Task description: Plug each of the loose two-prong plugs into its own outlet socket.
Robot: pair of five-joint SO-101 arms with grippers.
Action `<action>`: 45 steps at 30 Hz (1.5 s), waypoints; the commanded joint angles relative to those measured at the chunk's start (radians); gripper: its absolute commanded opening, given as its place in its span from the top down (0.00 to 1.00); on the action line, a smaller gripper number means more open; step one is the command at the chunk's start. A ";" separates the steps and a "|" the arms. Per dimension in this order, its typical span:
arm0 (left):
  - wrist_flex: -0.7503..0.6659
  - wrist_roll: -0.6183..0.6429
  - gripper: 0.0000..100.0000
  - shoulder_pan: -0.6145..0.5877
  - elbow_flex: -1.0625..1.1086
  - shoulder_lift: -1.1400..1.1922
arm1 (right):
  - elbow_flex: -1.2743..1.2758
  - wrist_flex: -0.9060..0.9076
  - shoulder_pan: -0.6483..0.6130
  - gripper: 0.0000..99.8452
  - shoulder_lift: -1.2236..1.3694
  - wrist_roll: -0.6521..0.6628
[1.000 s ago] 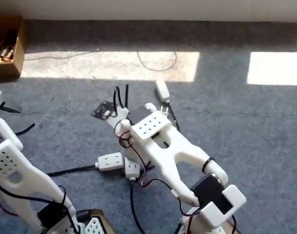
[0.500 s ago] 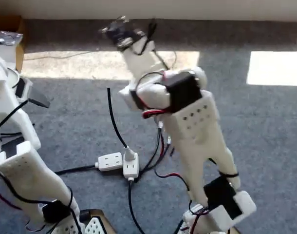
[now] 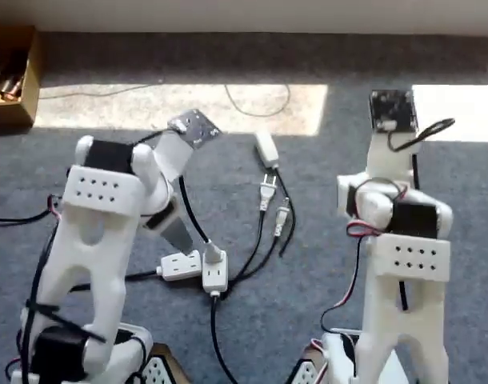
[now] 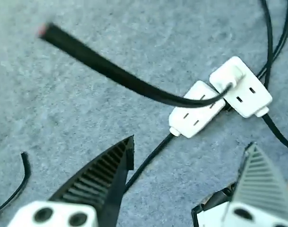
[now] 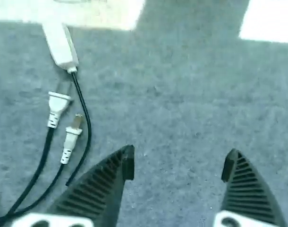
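Two white outlet blocks (image 3: 182, 266) (image 3: 215, 277) lie together on the grey carpet, and the right one holds a white plug (image 3: 213, 256) on a black cord. In the left wrist view, my open left gripper (image 4: 191, 144) hangs just above these blocks (image 4: 195, 117) (image 4: 244, 93) with nothing between its fingers. Two loose two-prong plugs (image 3: 266, 190) (image 3: 282, 217) lie farther back in the middle. The right wrist view shows them (image 5: 56, 106) (image 5: 71, 135) off to one side of my open, empty right gripper (image 5: 179, 155), which is above bare carpet.
A white adapter (image 3: 266, 147) lies beyond the loose plugs, also seen in the right wrist view as the adapter (image 5: 60, 44). Black cords (image 3: 256, 244) run from the plugs toward the outlets. A wooden box (image 3: 12, 76) sits at the far left. Sunlit patches cross the carpet at the back.
The right arm has lifted off the outlets and drawn back to the right. The left arm has swung in from the left edge over the outlets. A black-corded plug now stands in one outlet.
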 commanded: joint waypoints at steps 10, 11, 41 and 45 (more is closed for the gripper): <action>-0.172 0.132 0.65 0.295 0.329 -0.025 | 0.559 -0.295 -0.022 0.70 -0.211 0.051; -0.193 0.176 0.65 0.329 0.329 -0.013 | 0.559 -0.298 -0.022 0.70 -0.209 0.028; -0.529 0.460 0.81 0.380 0.344 0.421 | 0.595 -0.464 -0.022 0.70 -0.044 -0.020; -0.520 0.353 0.97 0.360 0.329 0.420 | 0.595 -0.464 -0.024 0.70 -0.044 -0.018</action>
